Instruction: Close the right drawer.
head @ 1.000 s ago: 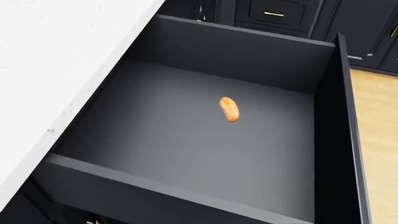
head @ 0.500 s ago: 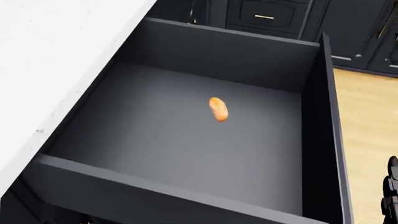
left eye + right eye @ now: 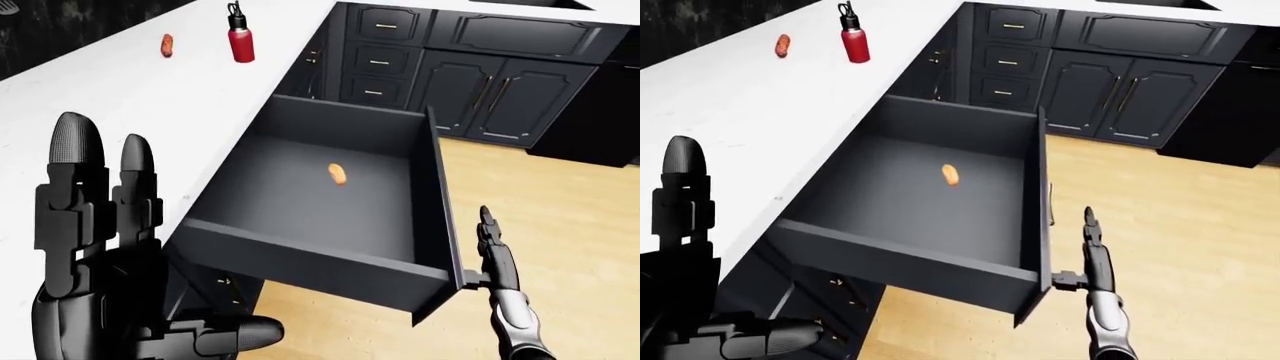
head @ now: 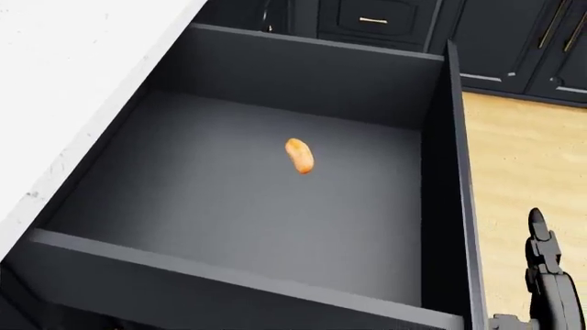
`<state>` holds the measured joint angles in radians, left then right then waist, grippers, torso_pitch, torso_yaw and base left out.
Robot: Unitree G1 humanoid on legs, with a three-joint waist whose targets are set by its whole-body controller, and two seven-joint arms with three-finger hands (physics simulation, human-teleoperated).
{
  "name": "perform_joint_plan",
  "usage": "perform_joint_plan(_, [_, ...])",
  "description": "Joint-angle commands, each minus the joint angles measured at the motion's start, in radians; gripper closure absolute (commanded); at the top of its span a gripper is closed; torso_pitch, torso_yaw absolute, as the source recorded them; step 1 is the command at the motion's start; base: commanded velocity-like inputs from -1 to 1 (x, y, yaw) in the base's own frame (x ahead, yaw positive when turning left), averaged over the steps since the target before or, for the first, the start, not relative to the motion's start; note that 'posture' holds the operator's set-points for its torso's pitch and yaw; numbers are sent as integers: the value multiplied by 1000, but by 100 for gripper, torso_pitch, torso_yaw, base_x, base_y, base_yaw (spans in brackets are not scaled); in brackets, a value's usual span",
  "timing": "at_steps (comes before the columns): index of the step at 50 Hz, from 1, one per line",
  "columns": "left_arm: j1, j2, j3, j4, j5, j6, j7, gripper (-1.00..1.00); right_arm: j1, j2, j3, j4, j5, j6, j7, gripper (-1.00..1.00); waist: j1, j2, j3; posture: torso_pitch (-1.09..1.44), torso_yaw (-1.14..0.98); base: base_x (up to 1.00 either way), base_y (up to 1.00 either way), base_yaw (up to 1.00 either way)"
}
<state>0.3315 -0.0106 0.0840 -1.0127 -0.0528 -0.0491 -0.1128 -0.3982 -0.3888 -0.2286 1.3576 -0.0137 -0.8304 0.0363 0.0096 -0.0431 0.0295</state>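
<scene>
red bottle [image 3: 240, 41], white counter [image 3: 120, 97], wood floor [image 3: 570, 217]

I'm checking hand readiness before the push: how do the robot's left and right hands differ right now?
The left hand is raised over the counter's edge, broad side to the camera; the right hand is edge-on, beside the open drawer's front panel. The left hand fills the view's corner; the right looks slim. Both are open, holding nothing.

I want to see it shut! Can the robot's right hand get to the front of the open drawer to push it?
Probably yes. The right hand is raised with open fingers just beside the drawer front, on its outer side, with only bare wooden floor between them. Nothing blocks it.
</scene>
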Motion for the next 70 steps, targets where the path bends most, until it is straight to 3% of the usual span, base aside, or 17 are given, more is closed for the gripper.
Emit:
perform_joint_plan(1, [-6,4,-1,-34,-1,-23,5,-100,-27,1,12,-32,-21,-37,19,-100,5,-4,-15,0,0,0,0,0])
perform_joint_plan(70, [-12,7,-3,-34,-3,-17,9,-100,-257,111,127,-42,-299,131,-2,-100,6,8,-22,0,0,0,0,0])
